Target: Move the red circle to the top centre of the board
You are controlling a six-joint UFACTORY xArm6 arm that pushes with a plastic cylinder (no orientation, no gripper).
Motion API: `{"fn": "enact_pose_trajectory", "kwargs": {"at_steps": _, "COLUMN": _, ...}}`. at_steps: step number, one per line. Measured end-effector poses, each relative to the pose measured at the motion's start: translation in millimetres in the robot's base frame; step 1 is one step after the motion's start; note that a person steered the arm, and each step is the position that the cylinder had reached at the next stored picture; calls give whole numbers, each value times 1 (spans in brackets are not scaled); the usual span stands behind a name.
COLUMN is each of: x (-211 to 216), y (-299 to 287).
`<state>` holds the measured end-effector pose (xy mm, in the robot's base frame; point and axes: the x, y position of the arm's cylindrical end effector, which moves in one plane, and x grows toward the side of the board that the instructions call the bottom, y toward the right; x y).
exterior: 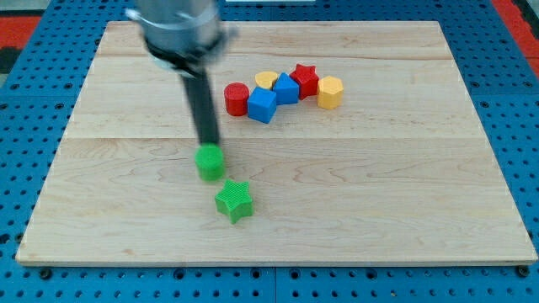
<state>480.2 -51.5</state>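
Observation:
The red circle (237,98) stands on the wooden board (379,185), a little above its middle. It touches a blue cube (262,106) on its right. My tip (208,145) is down on the board below and to the left of the red circle, right at the top edge of a green round block (210,162). The rod rises from the tip towards the view's top left.
A blue triangle (286,88), a yellow block (266,80), a red star (304,79) and a yellow hexagon (330,92) cluster to the right of the red circle. A green star (233,200) lies below the green round block.

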Motion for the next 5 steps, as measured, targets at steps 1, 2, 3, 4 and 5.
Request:
{"fn": "enact_pose_trajectory", "kwargs": {"at_steps": 1, "x": 31, "y": 25}}
{"fn": "enact_pose_trajectory", "kwargs": {"at_steps": 2, "x": 10, "y": 11}}
{"fn": "enact_pose_trajectory", "kwargs": {"at_steps": 3, "x": -12, "y": 13}}
{"fn": "enact_pose_trajectory", "kwargs": {"at_steps": 4, "x": -13, "y": 64}}
{"fn": "enact_pose_trajectory", "kwargs": {"at_steps": 5, "x": -13, "y": 64}}
